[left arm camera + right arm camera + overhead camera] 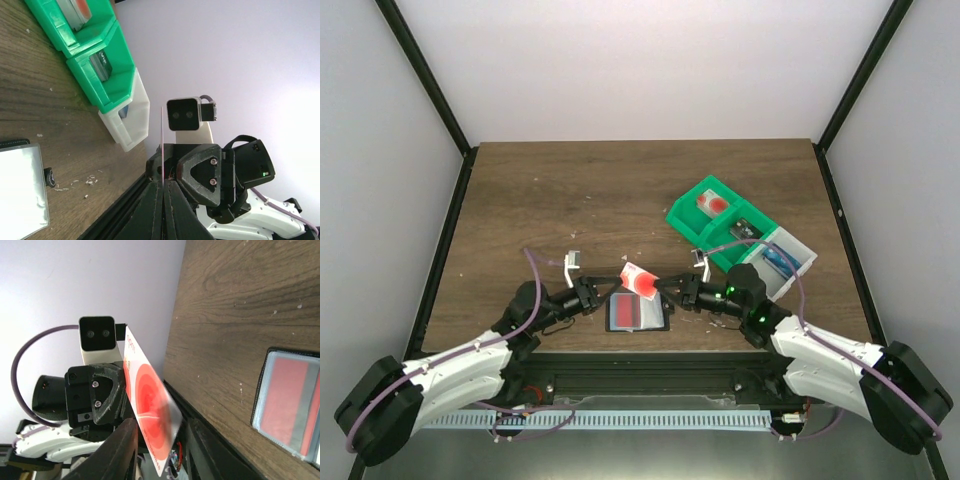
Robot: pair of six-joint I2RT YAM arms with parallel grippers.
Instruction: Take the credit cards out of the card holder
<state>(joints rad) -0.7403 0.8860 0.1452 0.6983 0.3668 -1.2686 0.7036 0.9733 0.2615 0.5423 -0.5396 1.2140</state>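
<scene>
White plastic credit card with a red round blotch (638,279) hangs in the air just above the small flat black card holder (638,316), which lies opened out on the dark wooden surface (570,190). The left end effector (618,285), on the left of the card holder, is clenched on one edge of the credit card. The right end effector (663,288), on the right of the card holder, has its jaws parted with the opposite edge of the card between them. I cannot tell whether either pad touches it, so this looks like a hand-over about to be made.

This card is out, so the task is partly done. Well to the upper right of the card holder, a green plastic tray (678,214) and the clear-white tray (807,256) joined to it hold small flat items that may be cards already removed. At least one red card with a grey stripe sits under the holder's clear slot, so more extraction is left.

The top view alone shows both arms and the whole layout. The left wrist view shows the credit card edge-on as a thin line clamped in its own fingers, with the holder's inside washed pale by glare. The right wrist view shows the card's printed face and the red card remaining inside the holder
</scene>
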